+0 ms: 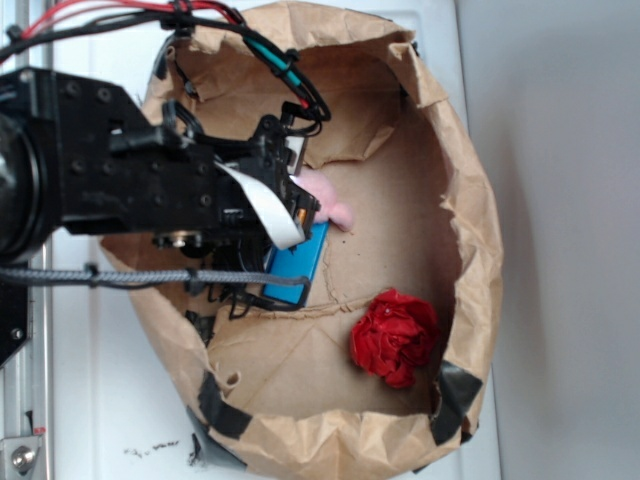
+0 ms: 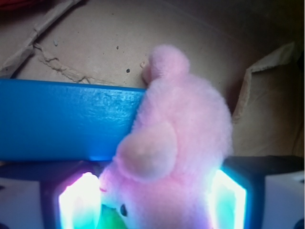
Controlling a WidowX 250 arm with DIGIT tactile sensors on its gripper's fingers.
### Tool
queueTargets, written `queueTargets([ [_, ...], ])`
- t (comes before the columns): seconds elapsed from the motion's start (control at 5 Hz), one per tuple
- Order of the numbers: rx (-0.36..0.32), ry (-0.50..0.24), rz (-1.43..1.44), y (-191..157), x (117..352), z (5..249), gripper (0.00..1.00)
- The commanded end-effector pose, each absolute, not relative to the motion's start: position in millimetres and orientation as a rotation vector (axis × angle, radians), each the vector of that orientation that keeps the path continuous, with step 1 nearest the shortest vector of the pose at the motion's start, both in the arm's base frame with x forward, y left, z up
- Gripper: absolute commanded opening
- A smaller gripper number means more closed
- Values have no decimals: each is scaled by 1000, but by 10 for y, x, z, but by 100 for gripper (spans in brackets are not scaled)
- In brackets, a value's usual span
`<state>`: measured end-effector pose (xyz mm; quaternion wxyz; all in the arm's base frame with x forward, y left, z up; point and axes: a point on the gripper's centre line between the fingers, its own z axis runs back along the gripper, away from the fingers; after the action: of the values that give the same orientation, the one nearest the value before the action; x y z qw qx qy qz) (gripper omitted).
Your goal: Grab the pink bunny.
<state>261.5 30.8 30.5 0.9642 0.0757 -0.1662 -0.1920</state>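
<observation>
Tool straddles pink bunny inside paper-lined bin, lit pads flanking plush; whether pads already press plush, cannot tell. Bunny rests against blue block just ahead-left of tool. Long axis runs away from tool, face nearest wrist camera. Best: squeeze body squarely, avoid pinching block, lift straight.

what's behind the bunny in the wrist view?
The blue block runs behind the pink bunny, with brown paper beyond. The bunny covers the block's right end.

Black blocky arm with visible screws, red and black cables, and a white ribbon cable.
</observation>
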Motion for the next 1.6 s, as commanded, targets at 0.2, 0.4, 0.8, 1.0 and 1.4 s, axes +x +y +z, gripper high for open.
queueTargets([
  [0.2, 155, -399, -379, 342, 2646, 480, 0],
  [0.4, 150, -406, -358, 378, 2636, 545, 0],
  [0.8, 41, -477, -257, 535, 2645, 1151, 0],
  [1.0, 7, -511, -224, 608, 2643, 1389, 0],
  [1.4, 0, -508, -159, 586, 2674, 1558, 0],
])
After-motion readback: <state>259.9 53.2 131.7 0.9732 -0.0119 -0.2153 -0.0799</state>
